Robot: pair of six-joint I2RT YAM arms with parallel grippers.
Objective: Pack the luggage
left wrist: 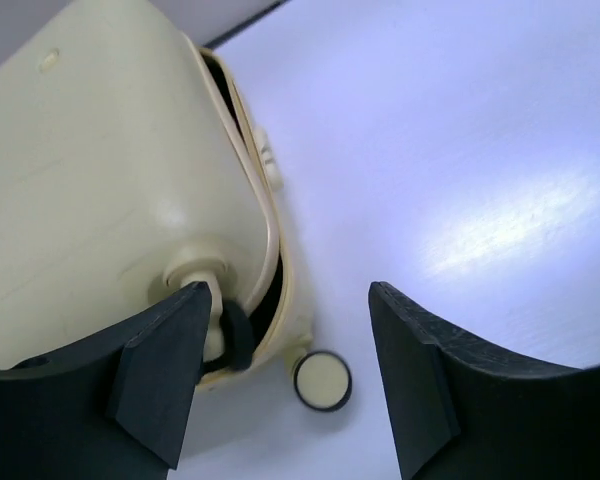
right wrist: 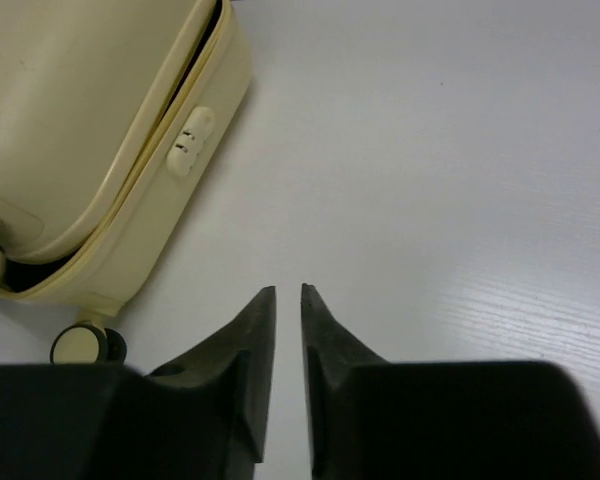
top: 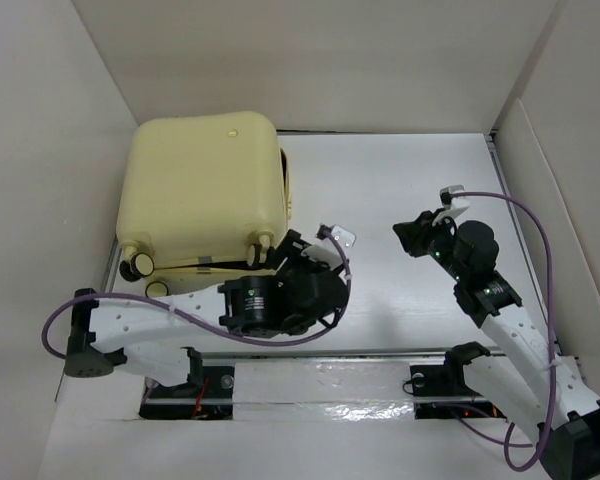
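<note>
The pale-yellow luggage lies at the table's far left, its caster wheels facing the arms. Its lid is slightly ajar, and a dark gap shows along the seam in both wrist views. My left gripper is at the case's near right corner. In the left wrist view my left gripper is open wide, with one cream-and-black wheel low between the fingers and the left finger against another wheel's stem. My right gripper hovers over bare table to the right of the case. Its fingers stand a narrow slit apart with nothing between them.
The luggage has a small lock block on its side, and a wheel sits at its lower corner. White walls enclose the table on the left, back and right. A metal rail runs along the near edge by the arm bases.
</note>
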